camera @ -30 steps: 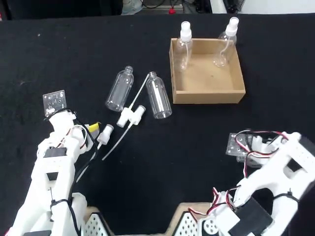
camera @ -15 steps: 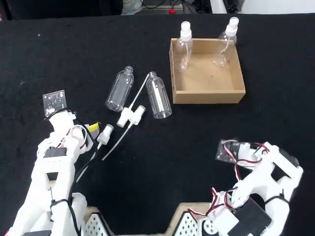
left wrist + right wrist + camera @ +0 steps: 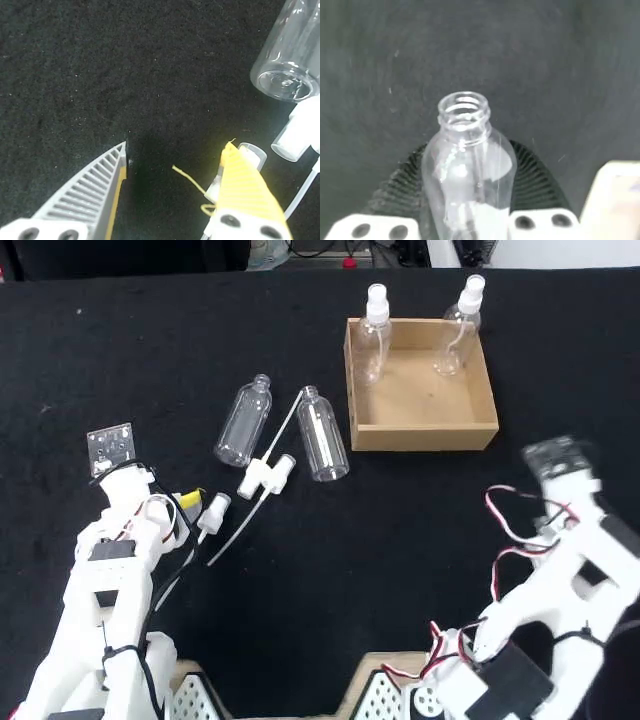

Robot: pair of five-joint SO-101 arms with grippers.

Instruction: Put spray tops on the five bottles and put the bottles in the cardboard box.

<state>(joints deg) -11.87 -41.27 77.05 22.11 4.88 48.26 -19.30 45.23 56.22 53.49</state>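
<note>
Capping step: I judge my left claw [image 3: 175, 150] should take the loose top [image 3: 248, 151] by its body, then feed its tube straight into the open neck. Left claw: spread wide over the table [image 3: 80, 360], one tip just beside that top, holding nothing. Right claw [image 3: 470, 190]: pinching an uncapped bottle [image 3: 465, 125] near the box [image 3: 425, 435], where two capped bottles [image 3: 376, 335] stand.

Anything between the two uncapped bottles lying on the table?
Yes, high view: a spray top's dip tube runs between the box-side bottle and the other bottle.
</note>
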